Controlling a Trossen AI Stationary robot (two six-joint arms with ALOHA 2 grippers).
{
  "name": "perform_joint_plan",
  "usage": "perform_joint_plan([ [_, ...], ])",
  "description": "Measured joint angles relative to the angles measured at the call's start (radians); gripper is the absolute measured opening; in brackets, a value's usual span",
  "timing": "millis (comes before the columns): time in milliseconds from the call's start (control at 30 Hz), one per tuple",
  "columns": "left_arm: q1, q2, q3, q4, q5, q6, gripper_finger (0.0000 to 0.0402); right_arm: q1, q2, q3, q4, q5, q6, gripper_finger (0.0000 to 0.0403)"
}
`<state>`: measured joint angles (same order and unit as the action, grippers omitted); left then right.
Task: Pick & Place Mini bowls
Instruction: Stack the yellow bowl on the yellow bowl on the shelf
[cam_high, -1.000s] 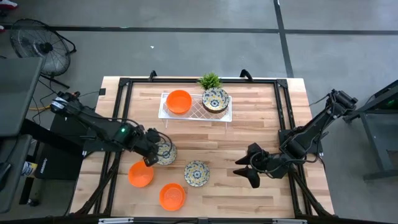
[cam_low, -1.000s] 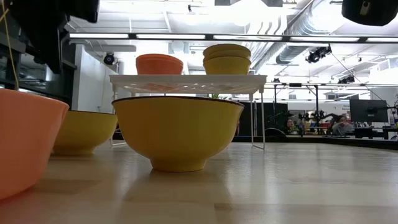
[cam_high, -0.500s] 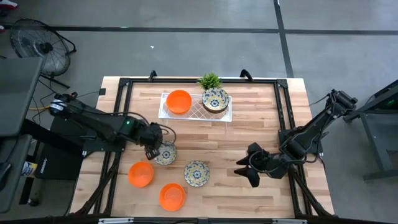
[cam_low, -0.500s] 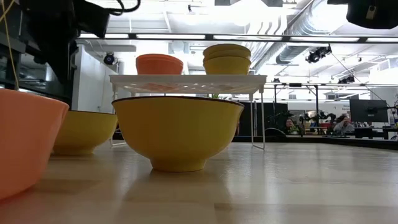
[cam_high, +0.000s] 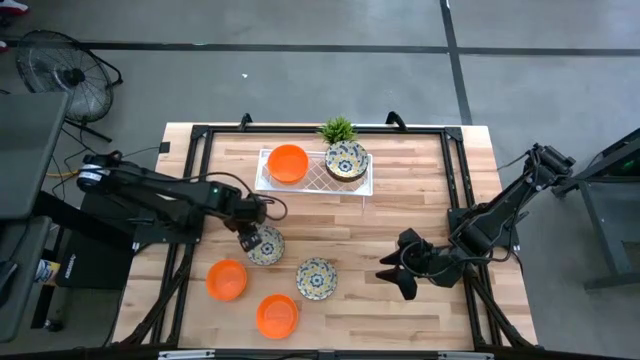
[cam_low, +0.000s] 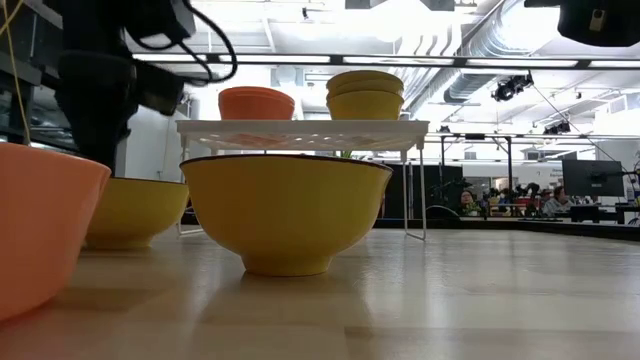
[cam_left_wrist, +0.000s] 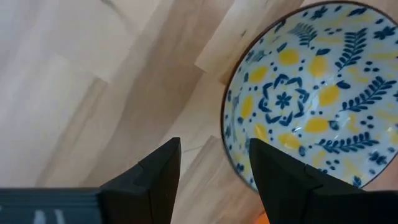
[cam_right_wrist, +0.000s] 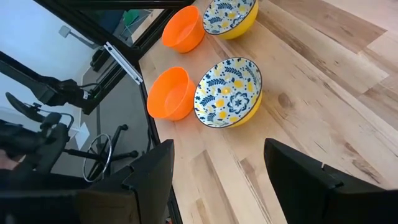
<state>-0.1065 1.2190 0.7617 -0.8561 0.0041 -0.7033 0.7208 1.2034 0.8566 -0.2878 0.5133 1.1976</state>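
From above, the left end effector hangs spread over a patterned bowl on the worktop, gripping nothing. Its wrist view shows that bowl's floral inside. The right end effector waits spread; 2 orange bowls sit near the front edge.

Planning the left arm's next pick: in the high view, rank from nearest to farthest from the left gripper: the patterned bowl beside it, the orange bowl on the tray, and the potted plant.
From the left gripper:
1. Patterned bowl, right beside the gripper, mid-table.
2. Orange bowl, on the white tray's left half, toward the far edge.
3. Potted plant, behind the tray at the far edge.
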Motion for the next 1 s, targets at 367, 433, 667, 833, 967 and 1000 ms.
perform_joint_plan([
  [367, 0.021, 0.010, -0.039, 0.055, 0.066, -0.007, 0.0188, 0.000, 0.000, 0.000, -0.001, 0.005, 0.007, 0.0236],
  [433, 0.021, 0.010, -0.039, 0.059, 0.067, -0.006, 0.0188, 0.000, 0.000, 0.000, -0.001, 0.014, 0.007, 0.0236],
  [667, 0.021, 0.010, -0.068, 0.166, 0.049, -0.031, 0.0188, 0.000, 0.000, 0.000, 0.000, 0.039, 0.002, 0.0236],
  [833, 0.021, 0.010, -0.069, 0.181, 0.054, -0.034, 0.0188, 0.000, 0.000, 0.000, -0.001, 0.040, -0.001, 0.0236],
  [967, 0.021, 0.010, -0.069, 0.186, 0.050, -0.034, 0.0184, 0.000, 0.000, 0.000, -0.001, 0.048, -0.001, 0.0236],
  [1000, 0.021, 0.010, -0.069, 0.185, 0.051, -0.033, 0.0180, 0.000, 0.000, 0.000, -0.001, 0.052, -0.001, 0.0236],
])
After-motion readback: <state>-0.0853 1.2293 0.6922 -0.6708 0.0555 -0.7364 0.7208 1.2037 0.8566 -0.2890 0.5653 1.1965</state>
